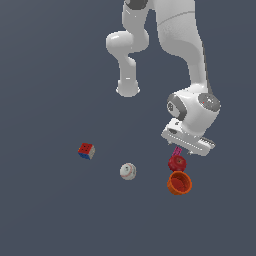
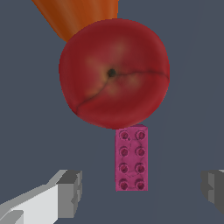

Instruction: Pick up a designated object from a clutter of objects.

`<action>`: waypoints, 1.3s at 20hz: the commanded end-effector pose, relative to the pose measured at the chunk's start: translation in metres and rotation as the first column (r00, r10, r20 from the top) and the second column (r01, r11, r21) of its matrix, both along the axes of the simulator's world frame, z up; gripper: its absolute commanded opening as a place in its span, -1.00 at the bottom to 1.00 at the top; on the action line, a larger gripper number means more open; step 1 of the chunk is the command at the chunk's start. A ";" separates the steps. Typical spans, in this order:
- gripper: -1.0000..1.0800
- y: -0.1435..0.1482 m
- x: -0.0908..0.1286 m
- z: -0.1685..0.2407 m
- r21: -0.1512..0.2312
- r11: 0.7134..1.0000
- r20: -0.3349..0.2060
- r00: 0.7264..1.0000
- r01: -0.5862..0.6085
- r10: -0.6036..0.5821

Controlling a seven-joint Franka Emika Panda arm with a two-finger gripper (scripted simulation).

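Observation:
The pink studded block (image 2: 131, 159) lies flat on the grey floor and touches the red round fruit (image 2: 114, 73). In the wrist view my gripper (image 2: 141, 191) is open, with one grey fingertip (image 2: 71, 191) on each side of the block's near end and a wide gap to it. In the exterior view the gripper (image 1: 187, 142) hangs just above the block (image 1: 177, 151), which is mostly in view between the hand and the red fruit. The gripper holds nothing.
The red fruit (image 1: 177, 163) sits against the orange cup (image 1: 179, 183), which also shows in the wrist view (image 2: 76, 15) behind the fruit. A white baseball (image 1: 128, 171) and a red-blue-white cube (image 1: 86, 151) lie apart toward the exterior view's left.

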State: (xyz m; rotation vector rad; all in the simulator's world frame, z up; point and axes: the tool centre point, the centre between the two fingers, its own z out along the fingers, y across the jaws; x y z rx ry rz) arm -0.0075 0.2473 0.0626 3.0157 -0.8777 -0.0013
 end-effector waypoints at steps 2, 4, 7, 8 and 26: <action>0.92 0.000 0.000 -0.003 0.000 1.000 0.000 1.000 0.001 -0.001; 0.92 0.000 0.000 -0.008 0.000 1.000 0.000 1.000 0.001 -0.001; 0.92 0.000 -0.001 -0.021 0.000 1.000 0.000 1.000 0.001 -0.001; 0.92 0.000 -0.001 -0.026 0.000 1.000 0.001 1.000 0.002 -0.002; -1.00 0.000 0.000 -0.051 0.000 1.000 0.001 1.000 0.004 -0.004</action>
